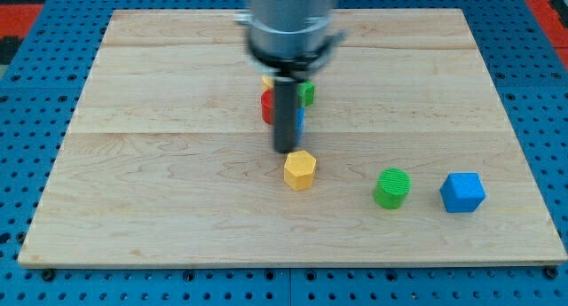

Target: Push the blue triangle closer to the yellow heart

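My tip (285,151) is at the lower end of the dark rod, near the middle of the wooden board (133,191). A sliver of a blue block (301,122) shows just right of the rod; its shape is hidden. A small yellow piece (267,81) peeks out under the arm's body at the rod's upper left; its shape cannot be made out. A yellow hexagonal block (300,170) lies just below and right of my tip, close to it.
A red block (266,106) sits left of the rod and a green block (307,94) to its right, both partly hidden. A green cylinder (391,188) and a blue cube (462,192) lie at the lower right.
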Available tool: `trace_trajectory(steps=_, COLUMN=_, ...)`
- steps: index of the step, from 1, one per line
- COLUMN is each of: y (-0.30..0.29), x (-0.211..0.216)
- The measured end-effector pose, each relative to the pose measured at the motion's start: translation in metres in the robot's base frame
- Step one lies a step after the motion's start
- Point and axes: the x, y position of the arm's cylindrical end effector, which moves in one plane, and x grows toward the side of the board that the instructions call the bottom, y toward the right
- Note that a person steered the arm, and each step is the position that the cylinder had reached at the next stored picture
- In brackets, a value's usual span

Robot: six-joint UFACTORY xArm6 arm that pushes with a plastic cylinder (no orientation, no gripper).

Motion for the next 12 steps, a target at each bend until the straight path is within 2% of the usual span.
trace_trajectory(steps=1, y=-0.029, x=0.013)
trace_trajectory(steps=2, y=0.057, x=0.026)
trace_trajectory(steps=3, y=0.09, x=0.003)
trace_trajectory(steps=4, y=0.049, x=-0.021)
trace_trajectory(steps=5, y=-0.028, x=-0.028)
trace_trajectory(steps=6, y=-0.062, x=-0.024)
trace_trajectory(steps=7, y=-0.093, x=-0.002)
trace_trajectory(steps=9, y=-0.164, x=-0.045)
trace_trajectory(steps=10, y=-0.182, x=-0.047)
trace_trajectory(steps=11, y=-0.166, x=-0.05)
trace_trajectory(steps=12, y=-0.103, x=-0.051)
